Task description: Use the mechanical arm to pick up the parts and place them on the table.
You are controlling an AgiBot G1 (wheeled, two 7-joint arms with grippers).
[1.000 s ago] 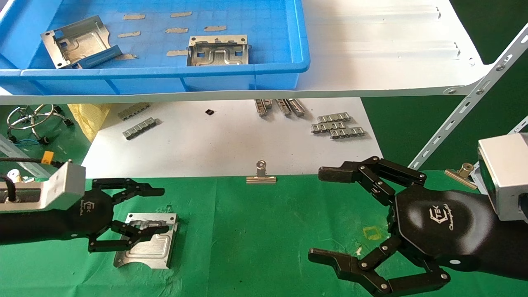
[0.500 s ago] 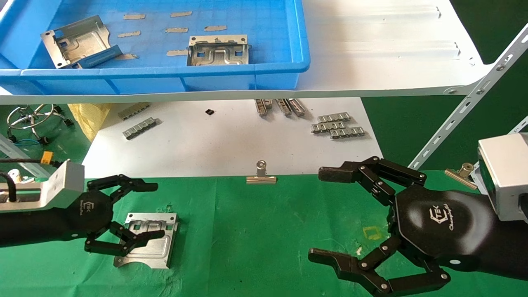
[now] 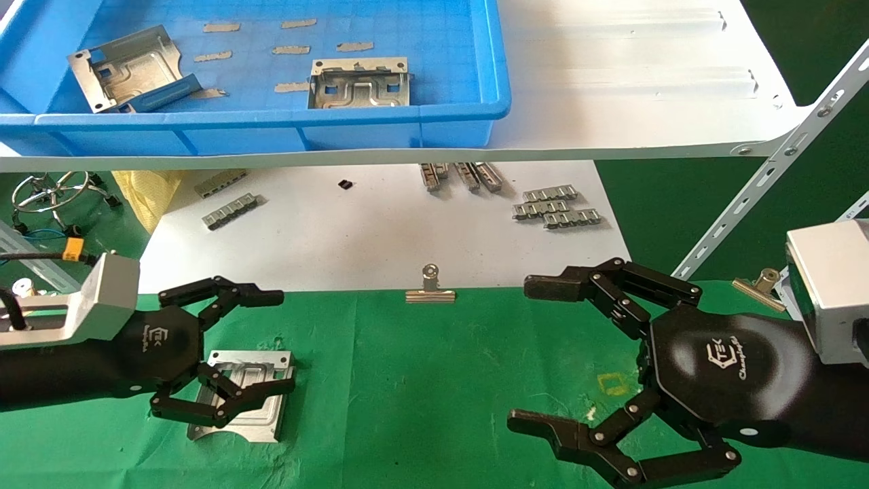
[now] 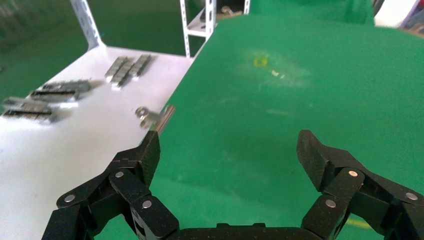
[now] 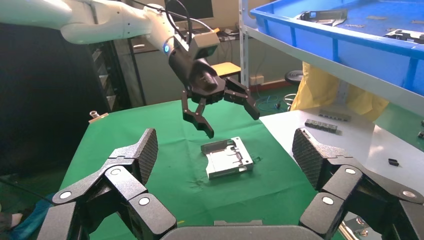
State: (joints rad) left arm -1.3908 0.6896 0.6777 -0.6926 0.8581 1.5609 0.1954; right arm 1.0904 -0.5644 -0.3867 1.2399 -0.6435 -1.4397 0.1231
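Note:
One silver stamped part [image 3: 248,401] lies flat on the green-cloth table [image 3: 421,394] at the near left. My left gripper [image 3: 278,341] hovers open well above it, fingers spread, holding nothing. The right wrist view shows the part [image 5: 228,159] on the cloth with the left gripper [image 5: 220,107] raised clear above it. The left wrist view shows my open left gripper [image 4: 231,150] over bare cloth. Two more parts [image 3: 129,68] [image 3: 360,85] lie in the blue bin [image 3: 271,125] on the shelf. My right gripper [image 3: 529,354] is open and empty at the near right, as its wrist view [image 5: 226,152] also shows.
A white board [image 3: 353,238] behind the cloth carries small grey ridged strips [image 3: 553,207]. A silver binder clip [image 3: 430,291] sits at the cloth's edge, another clip [image 3: 760,284] at the far right. The white shelf [image 3: 611,102] overhangs, with a slotted brace [image 3: 767,183].
My left gripper has spread its fingers wider and shifted slightly up and to the right over the part. The part has stayed put on the cloth. The right arm has not moved.

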